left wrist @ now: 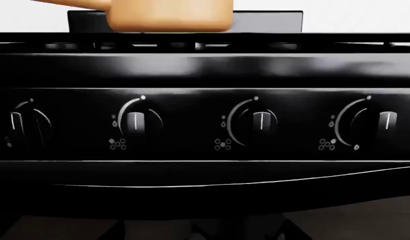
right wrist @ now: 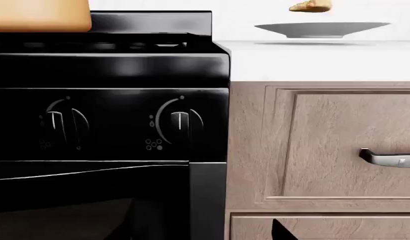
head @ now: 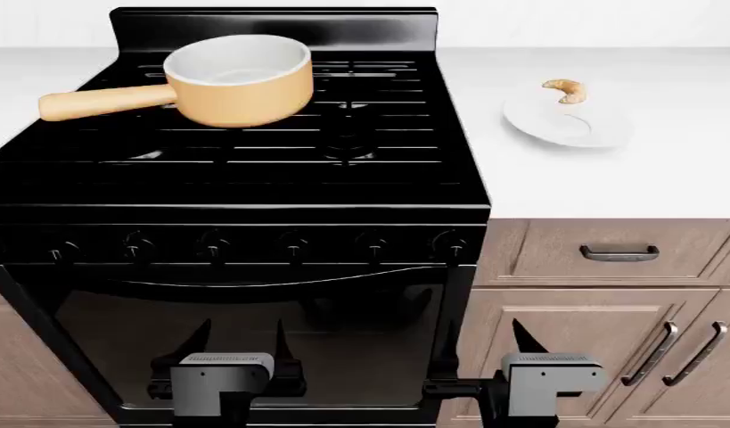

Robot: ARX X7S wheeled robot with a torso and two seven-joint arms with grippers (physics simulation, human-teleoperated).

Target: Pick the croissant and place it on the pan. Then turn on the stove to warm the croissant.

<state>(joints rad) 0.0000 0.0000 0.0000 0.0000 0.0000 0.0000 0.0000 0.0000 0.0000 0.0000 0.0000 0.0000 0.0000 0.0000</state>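
One ridged golden croissant (head: 566, 90) on a round white plate (head: 567, 123), right of the glossy black stove (head: 240, 169).
Left of the plate, on the grid grates: smooth orange pan (head: 237, 79), white inside, rounded handle. Below the stove's knobs: left gripper (head: 239, 334) and right gripper (head: 525, 337), prongs spread, holding nothing.

The head view looks down from above over the stove (head: 240, 169) and counter (head: 602, 178), while both wrist views sit low and close, facing the knobs (left wrist: 134, 122) level-on, sharing the pan (right wrist: 38, 15) and stove front with it.
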